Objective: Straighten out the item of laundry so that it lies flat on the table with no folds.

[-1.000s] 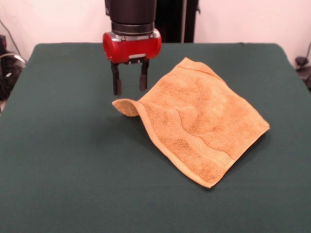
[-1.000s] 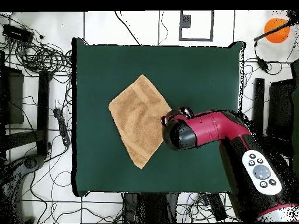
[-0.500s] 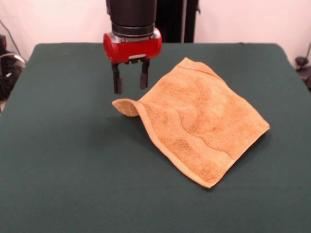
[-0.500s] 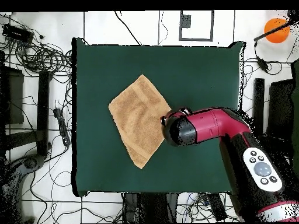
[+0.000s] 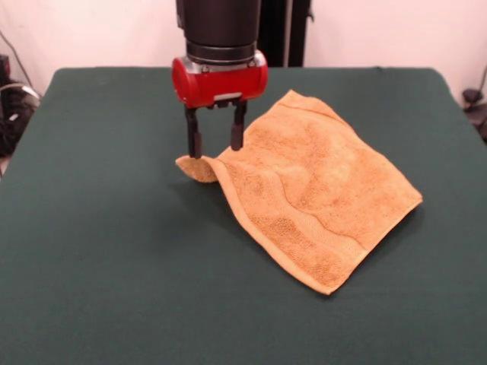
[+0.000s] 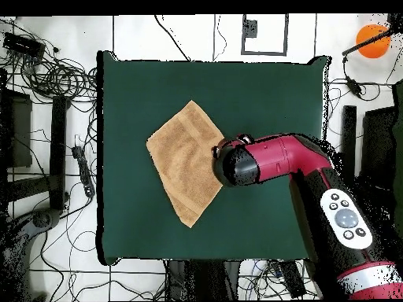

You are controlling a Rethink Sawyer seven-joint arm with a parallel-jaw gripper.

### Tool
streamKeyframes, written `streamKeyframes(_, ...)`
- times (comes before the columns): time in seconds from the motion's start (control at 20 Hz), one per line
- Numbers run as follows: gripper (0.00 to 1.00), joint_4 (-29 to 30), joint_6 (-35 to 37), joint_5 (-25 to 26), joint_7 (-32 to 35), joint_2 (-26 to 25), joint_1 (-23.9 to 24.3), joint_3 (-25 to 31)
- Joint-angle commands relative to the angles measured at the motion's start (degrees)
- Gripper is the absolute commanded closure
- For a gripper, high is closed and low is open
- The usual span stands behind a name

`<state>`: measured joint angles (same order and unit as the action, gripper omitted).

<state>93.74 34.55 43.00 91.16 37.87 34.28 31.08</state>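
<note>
The item of laundry (image 5: 319, 190) is a golden-orange terry towel lying as a diamond on the dark green table (image 5: 106, 258). Its left corner (image 5: 196, 167) in the front view is curled over into a small fold. A woven band stripe runs near its front edge. My gripper (image 5: 216, 139) hangs open just above that curled corner, fingers pointing down, one on each side of the towel's edge. In the overhead view the towel (image 6: 185, 161) sits left of centre on the table (image 6: 260, 94), and the red arm head (image 6: 240, 163) hides its right corner and the gripper.
Cables and equipment (image 6: 55, 118) lie on the floor around the table in the overhead view. An orange ball (image 6: 371, 39) sits at the top right, off the table. Green tabletop surrounds the towel on all sides.
The gripper has shifted slightly right in the front view, still just above the towel's curled corner. The towel has not moved.
</note>
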Motion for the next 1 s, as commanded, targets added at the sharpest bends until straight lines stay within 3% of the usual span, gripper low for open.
streamKeyframes(0.05,0.0,-1.48,7.52,-2.31,-8.21,-2.72,-2.86,3.88)
streamKeyframes(0.5,0.0,-0.75,6.63,-2.03,-6.74,-2.21,-2.94,3.36)
streamKeyframes(0.75,0.0,0.04,7.73,-4.31,-8.38,-3.55,-0.85,4.93)
streamKeyframes(1.0,0.0,0.88,8.37,-2.89,-11.69,-3.85,-0.28,4.53)
